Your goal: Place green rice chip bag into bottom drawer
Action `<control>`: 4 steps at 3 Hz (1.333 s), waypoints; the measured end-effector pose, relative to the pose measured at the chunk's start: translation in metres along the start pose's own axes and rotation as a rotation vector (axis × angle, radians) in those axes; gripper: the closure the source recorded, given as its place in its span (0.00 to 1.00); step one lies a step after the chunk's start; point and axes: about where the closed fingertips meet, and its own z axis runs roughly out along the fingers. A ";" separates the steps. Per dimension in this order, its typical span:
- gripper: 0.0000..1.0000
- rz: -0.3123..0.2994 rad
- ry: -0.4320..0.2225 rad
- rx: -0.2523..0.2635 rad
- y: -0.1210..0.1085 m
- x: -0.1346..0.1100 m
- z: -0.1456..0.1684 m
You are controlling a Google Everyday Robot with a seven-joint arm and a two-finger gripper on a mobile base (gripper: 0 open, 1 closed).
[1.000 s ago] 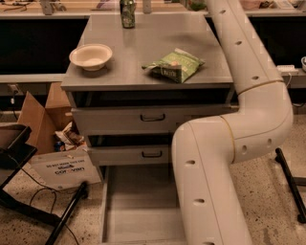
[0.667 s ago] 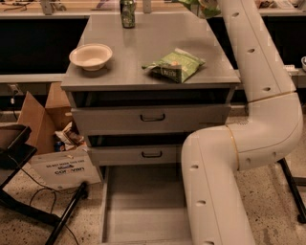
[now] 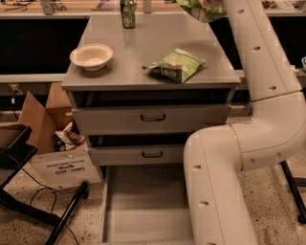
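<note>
Camera view, single, looking down on a grey cabinet; entry logged from my remote station. Item one: gripper (image 3: pixel 210 5), at the top edge of the picture above the rear right of the cabinet top (image 3: pixel 143 43), largely cropped; I judge it clamped on the load, since nothing else bears it. Item two: green rice chip bag (image 3: pixel 195 12), bright green and crumpled, hanging at the gripper, clear of the cabinet top and well apart from its destination. Item three: bottom drawer (image 3: pixel 138 210), pulled out at floor level, tray bare, low side walls; its right part is hidden from me by the arm (image 3: pixel 253 139). Item four, bystanders on the cabinet top: olive-green bag (image 3: pixel 174 66) near the front right, bowl (image 3: pixel 92 56) at the left, can (image 3: pixel 127 10) at the rear. Item five: two shut drawer fronts (image 3: pixel 153 117) with black handles, above the open tray. Item six: cardboard box (image 3: pixel 38 119) on the floor at the left. Hazards as I judge them: the bag has the whole height of the cabinet to descend, so a path drawn too close could sweep the olive-green bag off the front edge or snag the load on the cabinet lip or a handle; a slick, wrinkled bag may slip from the clamp under a quick swing; release too high or too far right could land it on a side wall or the floor, and my sight of that side is blocked
</note>
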 end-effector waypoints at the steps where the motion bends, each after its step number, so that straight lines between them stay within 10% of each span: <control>1: 1.00 0.029 0.121 -0.076 0.001 0.032 -0.042; 3: 1.00 0.172 0.344 -0.243 0.029 0.113 -0.123; 4: 1.00 0.264 0.324 -0.296 0.052 0.144 -0.137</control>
